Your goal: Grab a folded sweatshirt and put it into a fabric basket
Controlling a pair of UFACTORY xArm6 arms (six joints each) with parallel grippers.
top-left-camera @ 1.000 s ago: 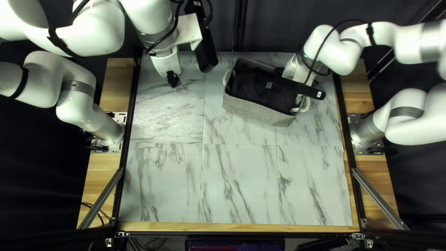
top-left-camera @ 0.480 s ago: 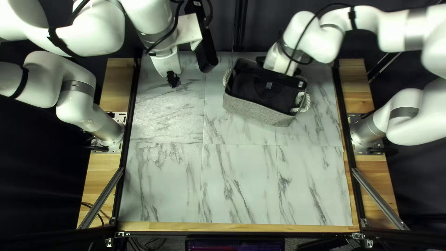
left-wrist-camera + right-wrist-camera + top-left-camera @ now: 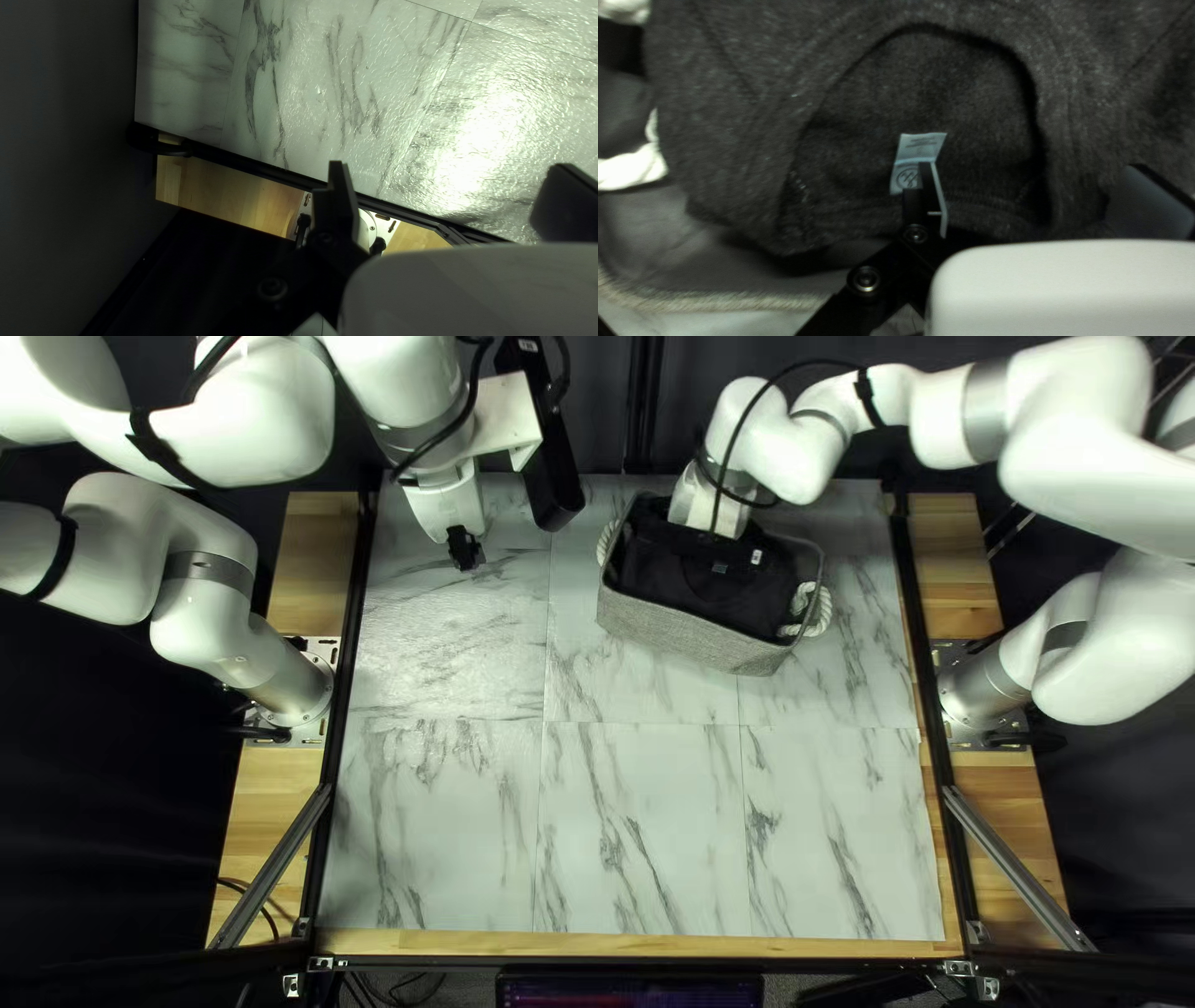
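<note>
A black folded sweatshirt (image 3: 716, 600) lies inside the grey fabric basket (image 3: 685, 632), whose rope handles show at both ends. Over the basket's far side is my right gripper (image 3: 710, 508), its fingertips hidden in the top left view. The right wrist view has the right gripper (image 3: 1036, 193) open, fingers wide apart, above the sweatshirt (image 3: 958, 81) near its neck opening and pale tag; contact cannot be judged. At the far left of the table, my left gripper (image 3: 464, 550) hangs away from the basket. In its wrist view the left gripper (image 3: 451, 193) is open with nothing between its fingers.
The marble-patterned tabletop (image 3: 623, 821) extends from the basket to the near edge. Dark rails (image 3: 342, 697) run along both sides. The basket's rim (image 3: 728, 302) passes close beside my right gripper. My left arm reaches over the far left corner.
My right arm has swung leftward from the basket's right end to above its far side. Basket, sweatshirt and left arm show no visible movement.
</note>
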